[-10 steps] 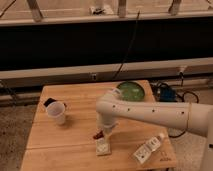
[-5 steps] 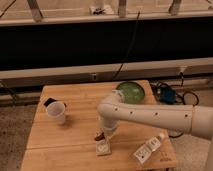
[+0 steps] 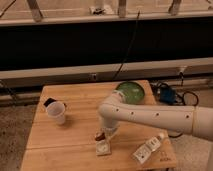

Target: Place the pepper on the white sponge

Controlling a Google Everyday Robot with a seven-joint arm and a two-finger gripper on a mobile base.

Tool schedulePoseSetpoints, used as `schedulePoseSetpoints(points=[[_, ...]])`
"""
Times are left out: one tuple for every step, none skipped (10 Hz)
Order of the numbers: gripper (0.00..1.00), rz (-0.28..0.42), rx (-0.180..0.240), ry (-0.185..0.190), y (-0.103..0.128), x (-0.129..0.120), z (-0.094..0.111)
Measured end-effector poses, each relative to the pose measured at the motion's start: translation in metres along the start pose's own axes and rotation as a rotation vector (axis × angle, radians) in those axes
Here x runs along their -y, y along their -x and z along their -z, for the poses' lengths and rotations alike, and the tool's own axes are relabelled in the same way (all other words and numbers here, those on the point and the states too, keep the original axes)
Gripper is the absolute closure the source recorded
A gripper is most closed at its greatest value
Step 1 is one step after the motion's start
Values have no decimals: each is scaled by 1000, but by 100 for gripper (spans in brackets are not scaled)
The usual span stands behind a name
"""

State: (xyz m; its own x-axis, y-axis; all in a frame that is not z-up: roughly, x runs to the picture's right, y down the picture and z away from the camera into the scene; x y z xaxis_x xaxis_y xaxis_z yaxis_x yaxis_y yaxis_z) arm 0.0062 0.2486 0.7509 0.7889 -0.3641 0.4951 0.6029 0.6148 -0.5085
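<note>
My gripper [image 3: 105, 135] hangs down from the white arm over the front middle of the wooden table [image 3: 75, 145]. The small dark red pepper [image 3: 99, 136] sticks out at the gripper's left side, and the gripper is opening. The white sponge [image 3: 104, 148] lies flat on the table directly below, with the pepper just above its far edge. Whether the pepper touches the sponge I cannot tell.
A green bowl [image 3: 131, 91] sits at the table's back right. On the left stands a white cup [image 3: 57, 112] with a dark object [image 3: 49, 102] behind it. A clear bottle [image 3: 149, 148] lies at the front right. Cables hang beyond the right edge.
The gripper with the pepper has sunk slightly toward the sponge. The sponge, cup, bowl and bottle have stayed in place.
</note>
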Motion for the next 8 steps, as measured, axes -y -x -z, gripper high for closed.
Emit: schedulePoseSetpoints(points=[[42, 1, 0, -2, -1, 0, 0], [39, 2, 1, -4, -1, -1, 0], [37, 3, 1, -6, -1, -1, 0], [30, 3, 1, -7, -2, -1, 0], [25, 3, 0, -8, -2, -1, 1], [21, 5, 0, -11, -3, -1, 1], [20, 5, 0, -12, -4, -1, 2], [20, 6, 1, -13, -4, -2, 2]])
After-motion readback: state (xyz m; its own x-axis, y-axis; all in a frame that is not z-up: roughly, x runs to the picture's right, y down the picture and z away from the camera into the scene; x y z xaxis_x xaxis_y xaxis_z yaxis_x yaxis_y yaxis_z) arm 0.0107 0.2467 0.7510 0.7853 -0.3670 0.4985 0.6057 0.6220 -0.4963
